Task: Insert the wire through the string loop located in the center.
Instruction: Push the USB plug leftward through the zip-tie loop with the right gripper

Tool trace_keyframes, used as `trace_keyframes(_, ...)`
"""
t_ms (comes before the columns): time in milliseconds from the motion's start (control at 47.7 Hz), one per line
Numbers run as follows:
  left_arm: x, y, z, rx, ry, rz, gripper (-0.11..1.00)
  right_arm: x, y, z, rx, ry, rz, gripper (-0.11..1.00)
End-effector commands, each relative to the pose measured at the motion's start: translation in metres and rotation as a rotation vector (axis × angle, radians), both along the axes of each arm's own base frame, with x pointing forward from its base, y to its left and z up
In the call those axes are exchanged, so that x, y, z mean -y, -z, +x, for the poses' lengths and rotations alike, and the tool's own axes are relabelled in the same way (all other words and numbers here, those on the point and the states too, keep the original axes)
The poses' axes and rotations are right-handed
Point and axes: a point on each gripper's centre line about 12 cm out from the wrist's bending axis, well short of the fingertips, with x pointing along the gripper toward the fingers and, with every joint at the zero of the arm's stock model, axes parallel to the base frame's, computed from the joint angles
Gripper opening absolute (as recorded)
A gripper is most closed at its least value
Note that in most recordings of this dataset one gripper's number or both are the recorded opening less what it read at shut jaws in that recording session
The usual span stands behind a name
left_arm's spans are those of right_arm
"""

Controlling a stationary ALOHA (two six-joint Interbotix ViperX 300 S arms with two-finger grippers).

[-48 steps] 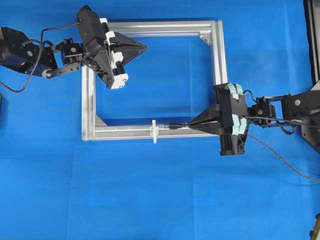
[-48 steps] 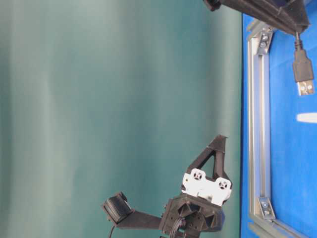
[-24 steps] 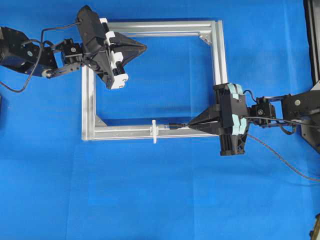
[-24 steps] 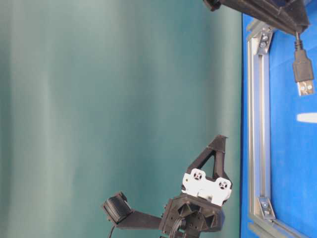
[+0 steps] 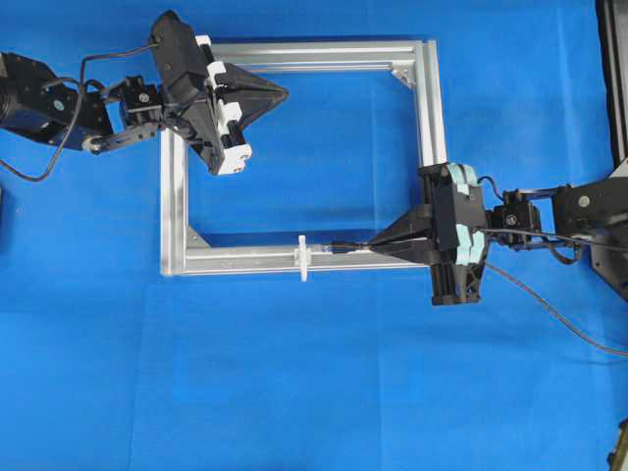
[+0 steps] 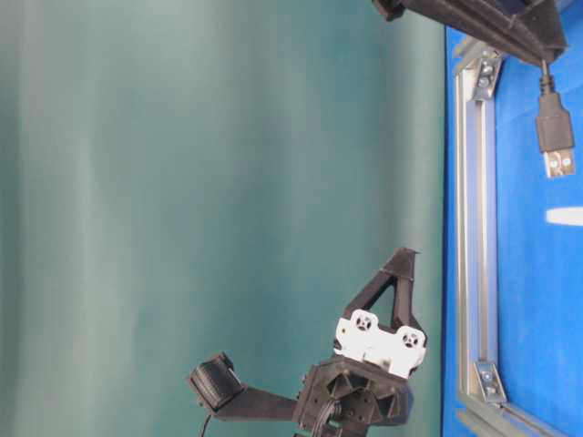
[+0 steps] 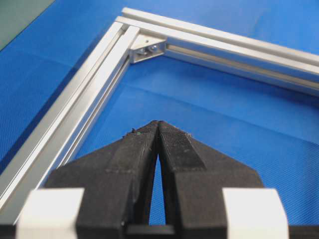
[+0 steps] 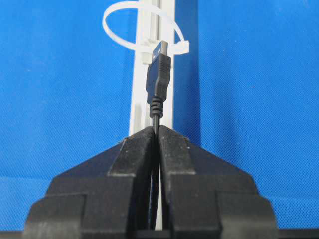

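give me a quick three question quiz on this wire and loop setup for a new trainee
1. True or false: the right gripper is shut on the wire.
2. Has the plug tip passed through the string loop? A) fully through B) not through yet, just short of it C) nowhere near it
3. Fill in: the left gripper is shut and holds ____.

Key
1. True.
2. B: in the overhead view the plug lies on the right of the loop.
3. Nothing; it hovers over a corner of the aluminium frame.

Black arms, black wedge pincers, white blocks left, teal tape right
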Motion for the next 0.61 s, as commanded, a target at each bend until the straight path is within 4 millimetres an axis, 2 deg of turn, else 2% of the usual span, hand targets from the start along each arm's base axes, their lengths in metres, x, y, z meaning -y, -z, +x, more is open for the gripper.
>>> trace_keyframes(0, -0.001, -0.015, 0.001, 0.044, 0.001, 0.017, 0.00, 0.000, -0.007, 0.004, 0.031, 0.002, 0.002, -0.02)
trace_keyframes(398, -0.001, -0.016, 0.001, 0.046, 0.001, 0.018, 0.00, 0.000, -0.008, 0.007, 0.035, 0.003, 0.002, -0.02)
trace_keyframes(587, -0.001, -0.016, 0.001, 0.046, 0.001, 0.017, 0.00, -0.002, -0.009, 0.019, 0.040, -0.002, 0.001, -0.02)
